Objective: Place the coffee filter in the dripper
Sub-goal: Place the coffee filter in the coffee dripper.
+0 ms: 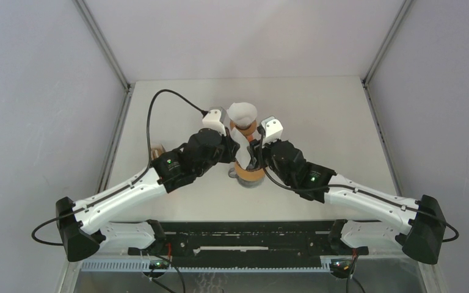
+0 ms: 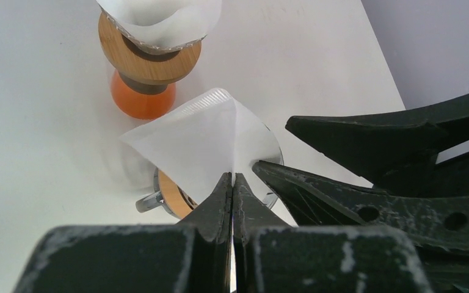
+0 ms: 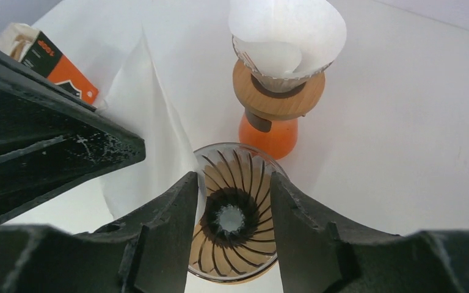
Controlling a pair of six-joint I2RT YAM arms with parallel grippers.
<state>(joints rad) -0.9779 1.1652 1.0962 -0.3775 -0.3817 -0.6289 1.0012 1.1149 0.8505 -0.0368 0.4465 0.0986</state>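
The left gripper (image 2: 232,183) is pinched tight on the edge of a flat white paper cone filter (image 2: 198,137), held over one side of the ribbed clear glass dripper (image 3: 232,256). The right gripper (image 3: 233,182) stands half-spread beside the paper, holding nothing. If released unopened, the filter would likely lie across the rim or topple off. A careless right finger could also crumple it.
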